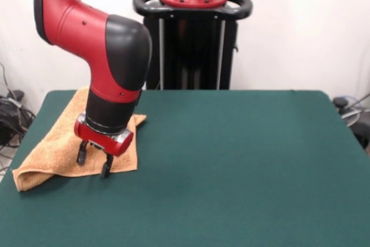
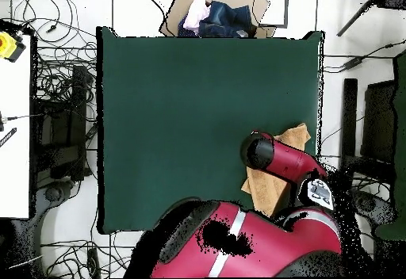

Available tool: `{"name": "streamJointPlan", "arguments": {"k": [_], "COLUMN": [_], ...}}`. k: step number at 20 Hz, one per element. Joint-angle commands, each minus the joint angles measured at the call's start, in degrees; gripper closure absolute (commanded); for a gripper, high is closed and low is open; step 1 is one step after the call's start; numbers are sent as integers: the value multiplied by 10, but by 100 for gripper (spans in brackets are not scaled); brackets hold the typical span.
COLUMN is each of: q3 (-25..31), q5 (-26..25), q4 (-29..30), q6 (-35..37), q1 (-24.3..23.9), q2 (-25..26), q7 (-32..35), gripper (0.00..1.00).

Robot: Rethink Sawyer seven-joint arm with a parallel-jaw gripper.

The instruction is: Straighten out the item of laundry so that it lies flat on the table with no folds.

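Item: towel (image 1: pixel 58 143), rumpled, near edge rolled under, set at table (image 1: pixel 231 160) corner beside edge | Gripper (image 1: pixel 94 162): fingers parted, nothing held, tips poised at cloth | Risk: one layer pinched, fold is dragged tighter or towel is pulled off edge.

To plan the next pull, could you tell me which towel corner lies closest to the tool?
The corner of the towel at the front view's lower right, just beside the open tool; the other corners lie farther off.
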Motion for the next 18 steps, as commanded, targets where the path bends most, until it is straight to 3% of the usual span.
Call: {"name": "streamJointPlan", "arguments": {"k": [1,6,7,18], "q3": [36,34,28,19], "q5": [-10,-7,-6,-12], "q4": [70,67,63,69], "q6": [-28,-47,-35,-43], "q1": [7,10,16,20], "q2": [45,52,55,50], "q7": [101,107,100,90], "gripper": [0,0,100,100]}}
